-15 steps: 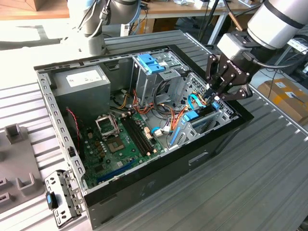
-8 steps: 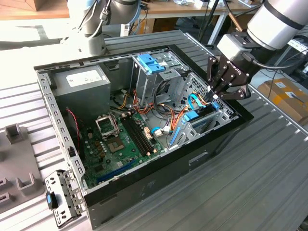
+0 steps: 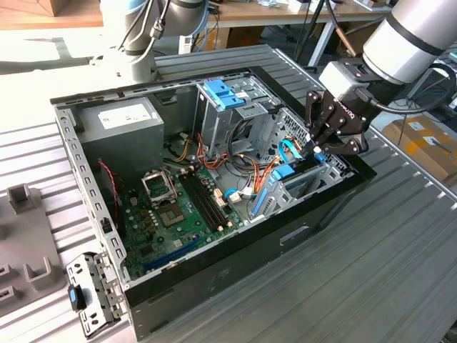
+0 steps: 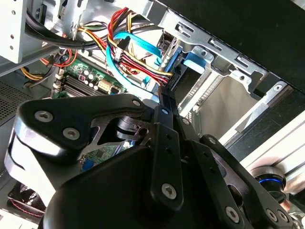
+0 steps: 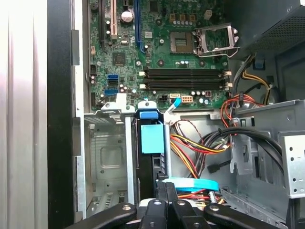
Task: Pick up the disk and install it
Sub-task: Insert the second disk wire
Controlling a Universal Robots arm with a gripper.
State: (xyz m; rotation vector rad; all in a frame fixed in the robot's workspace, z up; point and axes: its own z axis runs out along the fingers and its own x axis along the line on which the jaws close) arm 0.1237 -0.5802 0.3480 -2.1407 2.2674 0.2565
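Note:
The disk (image 5: 152, 136) stands on edge in a slot of the metal drive cage at the case's front corner. Its blue rail and dark edge face the first wrist view. The exterior view has it as a blue-edged slab (image 3: 289, 174) low in the cage, and its blue tab (image 4: 196, 61) appears in the second wrist view. My gripper (image 3: 317, 148) hangs just above the disk's near end, over the cage. Its two black fingers lie pressed together, so the gripper (image 5: 167, 183) is shut with nothing between them. Whether the tips touch the disk I cannot tell.
Beside the disk is an empty bay (image 5: 102, 152). Coloured cables (image 3: 250, 168) run between this cage and the tall cage with a light-blue bracket (image 3: 225, 93). The motherboard (image 3: 178, 207) and the grey power-supply box (image 3: 118, 118) fill the case's left. A second arm's base (image 3: 136, 36) stands behind.

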